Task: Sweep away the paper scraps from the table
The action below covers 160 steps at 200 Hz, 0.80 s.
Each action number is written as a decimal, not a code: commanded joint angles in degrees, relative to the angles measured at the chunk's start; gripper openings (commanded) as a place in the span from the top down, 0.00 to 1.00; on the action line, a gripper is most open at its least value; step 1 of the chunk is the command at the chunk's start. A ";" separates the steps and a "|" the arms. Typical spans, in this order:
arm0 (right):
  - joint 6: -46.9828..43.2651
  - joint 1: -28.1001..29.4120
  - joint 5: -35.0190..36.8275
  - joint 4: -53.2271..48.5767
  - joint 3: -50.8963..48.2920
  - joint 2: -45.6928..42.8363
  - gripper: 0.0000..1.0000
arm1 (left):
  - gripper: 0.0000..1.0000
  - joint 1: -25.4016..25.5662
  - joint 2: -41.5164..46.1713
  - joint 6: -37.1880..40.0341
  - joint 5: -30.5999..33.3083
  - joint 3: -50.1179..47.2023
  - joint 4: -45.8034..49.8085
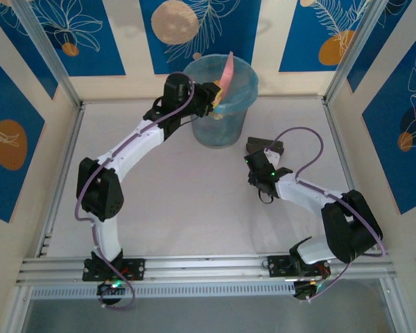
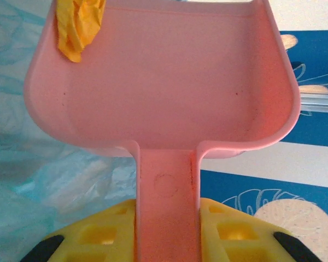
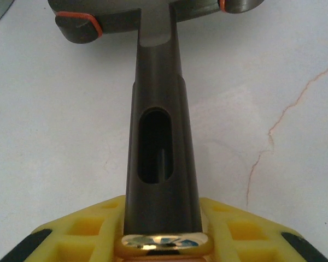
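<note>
From above, the left gripper point(image 1: 209, 95) pinched the pink dustpan point(image 1: 227, 73), tipped over the translucent blue bin point(image 1: 222, 132) at the far edge of the table point(image 1: 187, 208); emptying seemed the step in hand. The bin's contents looked too hazy to tell, perhaps scraps. The right gripper point(image 1: 263, 166) sat low, clamped on the dark brush point(image 1: 265, 147). The left wrist view showed one yellow-orange paper scrap point(image 2: 79, 24) lodged in the pan's far corner, so a steeper tilt seemed needed next. The right wrist view showed the brush handle pinched firmly
</note>
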<state>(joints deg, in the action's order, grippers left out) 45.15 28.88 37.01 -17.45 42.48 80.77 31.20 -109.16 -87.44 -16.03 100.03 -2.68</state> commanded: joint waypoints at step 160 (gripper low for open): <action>-0.81 -0.03 1.37 -1.12 2.12 1.13 1.00 | 1.00 2.88 8.86 4.66 -1.91 2.48 -8.86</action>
<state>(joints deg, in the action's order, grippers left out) 44.97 28.91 37.28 -17.58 43.18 81.97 32.14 -104.88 -88.66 -15.55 99.48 -10.20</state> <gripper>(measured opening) 0.315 0.263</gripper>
